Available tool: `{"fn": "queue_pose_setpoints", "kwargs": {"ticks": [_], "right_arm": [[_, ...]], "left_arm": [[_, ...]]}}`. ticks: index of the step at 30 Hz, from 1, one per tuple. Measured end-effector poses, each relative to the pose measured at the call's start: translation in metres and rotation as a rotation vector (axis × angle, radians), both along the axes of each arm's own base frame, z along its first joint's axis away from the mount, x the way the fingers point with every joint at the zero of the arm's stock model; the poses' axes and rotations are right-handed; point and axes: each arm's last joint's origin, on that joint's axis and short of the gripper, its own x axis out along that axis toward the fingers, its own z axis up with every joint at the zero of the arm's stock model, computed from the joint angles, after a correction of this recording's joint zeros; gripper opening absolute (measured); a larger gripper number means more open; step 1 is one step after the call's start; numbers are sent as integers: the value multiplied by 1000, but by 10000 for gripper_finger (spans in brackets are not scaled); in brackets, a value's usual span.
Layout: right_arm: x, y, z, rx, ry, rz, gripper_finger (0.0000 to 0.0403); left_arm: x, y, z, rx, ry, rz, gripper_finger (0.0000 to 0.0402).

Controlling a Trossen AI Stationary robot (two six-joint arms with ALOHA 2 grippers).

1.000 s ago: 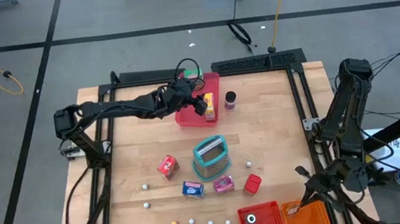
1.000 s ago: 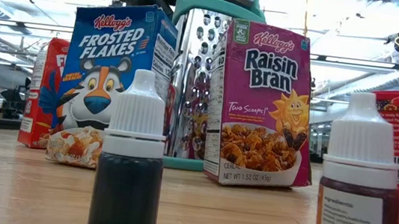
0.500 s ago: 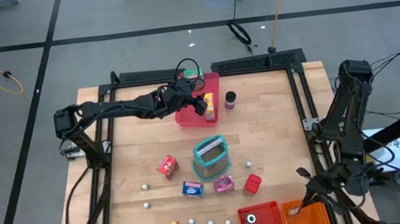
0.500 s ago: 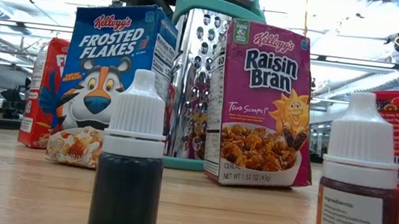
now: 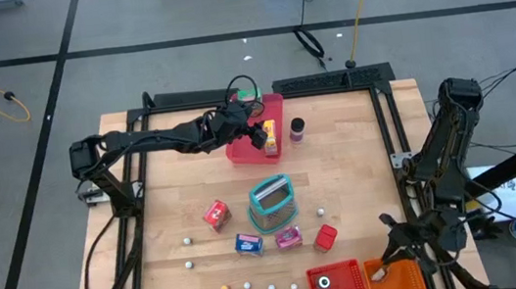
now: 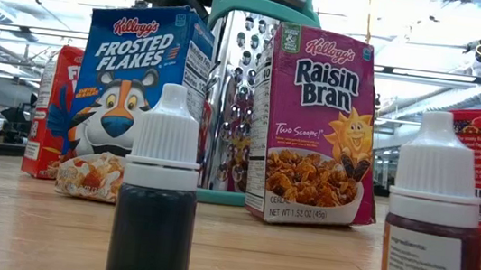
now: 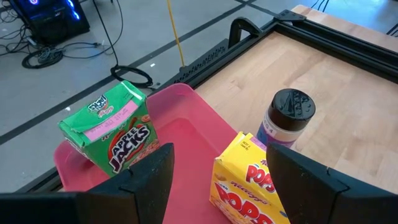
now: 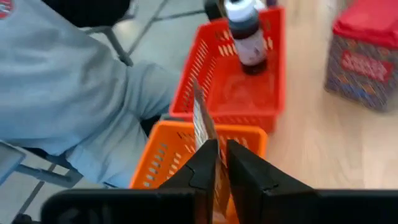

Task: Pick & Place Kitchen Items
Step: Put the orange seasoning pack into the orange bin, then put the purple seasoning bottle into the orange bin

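My left gripper (image 7: 224,180) hangs open over the pink tray (image 5: 239,151) at the table's far side. Its fingers stand on either side of a yellow Pops box (image 7: 242,180); whether they touch it I cannot tell. A green Apple Jacks box (image 7: 111,129) stands in the tray, and a dark jar (image 7: 286,118) stands on the table beside it. My right gripper (image 8: 217,146) is at the near right corner over the orange bin (image 8: 186,146), just opening around a thin flat packet (image 8: 202,121). A small bottle (image 8: 245,31) stands in the red bin (image 8: 261,87). My right gripper is letting go of the thin flat packet between its two fingers. The packet shows edge-on and sticks out past the fingertips over the orange bin, lifted clear. Which end of it the fingers have is hidden by the fingers.
Mid-table stands a teal-handled grater (image 5: 272,202) with red (image 5: 215,214), blue (image 5: 248,243) and pink cereal boxes and a red-lidded tin around it. Several small white-capped bottles (image 6: 157,189) dot the near edge. A person in grey (image 8: 68,93) sits beyond the bins.
My right gripper has lowered slightly over the orange bin and begun to open around the packet. The left arm and the other things have kept still.
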Motion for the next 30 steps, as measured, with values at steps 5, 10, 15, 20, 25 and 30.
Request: {"fn": "queue_pose_setpoints", "kwargs": {"ticks": [5, 10, 15, 20, 25, 30], "right_arm": [[1, 4, 8, 22, -83, 51, 75], [1, 5, 9, 29, -95, 57, 108], [2, 7, 18, 61, -177, 86, 133], [1, 0, 33, 17, -323, 94, 136], [1, -14, 48, -81, -472, 4, 127], [5, -30, 56, -192, -549, -179, 125]], "left_arm": [[0, 0, 0, 1, 1, 0, 257], [0, 0, 0, 1, 1, 0, 257], [0, 0, 0, 1, 1, 0, 257], [0, 0, 0, 1, 1, 0, 257], [0, 0, 0, 1, 1, -1, 257], [0, 0, 0, 1, 1, -1, 257]]}}
